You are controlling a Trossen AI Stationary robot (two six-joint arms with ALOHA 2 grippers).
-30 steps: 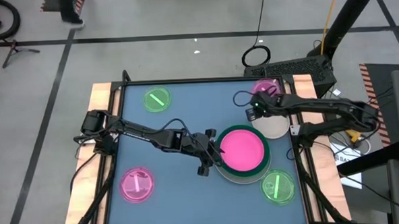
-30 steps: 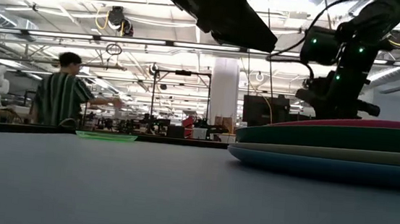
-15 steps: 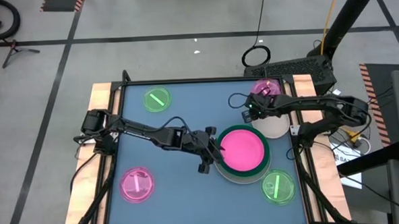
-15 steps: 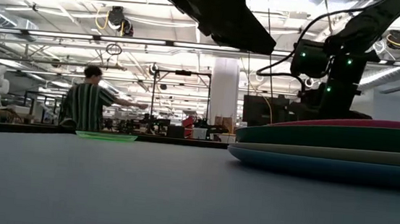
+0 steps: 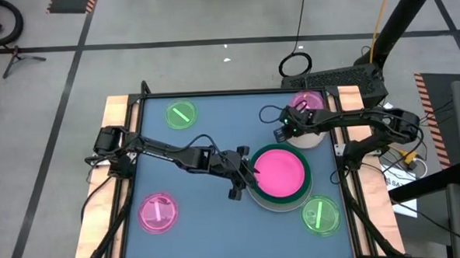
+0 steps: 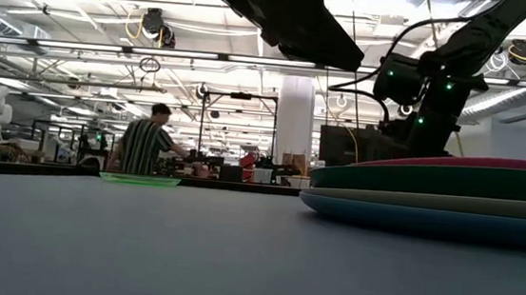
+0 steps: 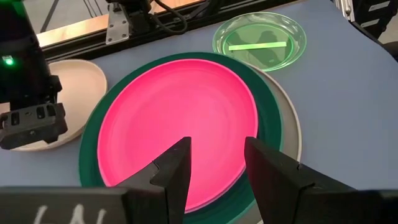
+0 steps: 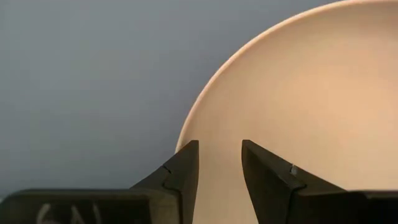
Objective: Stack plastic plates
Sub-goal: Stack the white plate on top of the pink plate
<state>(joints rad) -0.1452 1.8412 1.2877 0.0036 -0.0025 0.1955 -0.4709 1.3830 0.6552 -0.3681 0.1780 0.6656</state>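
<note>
Near the table's right side stands a stack of plastic plates (image 5: 281,176): a pink plate (image 7: 180,118) lies on a green one (image 7: 90,149), which lies on a grey-white one (image 7: 289,124). The low view shows a blue plate (image 6: 429,219) at the bottom. My left gripper (image 7: 214,165) hangs open over the pink plate's left part. A cream plate (image 8: 298,93) lies flat on the table behind the stack. My right gripper (image 8: 217,162) is open above its left rim, fingers pointing steeply down.
Small translucent plates lie about: a green one (image 5: 181,114) far left, a pink one (image 5: 157,212) near left, a green one (image 5: 321,215) near right, and a pink one (image 5: 305,102) far right behind the cream plate. A person (image 6: 149,145) stands in the room beyond.
My right gripper has gone down and toward the table's left, by the cream plate's left rim, tipping a little steeper. My left gripper and the stack have kept still.
</note>
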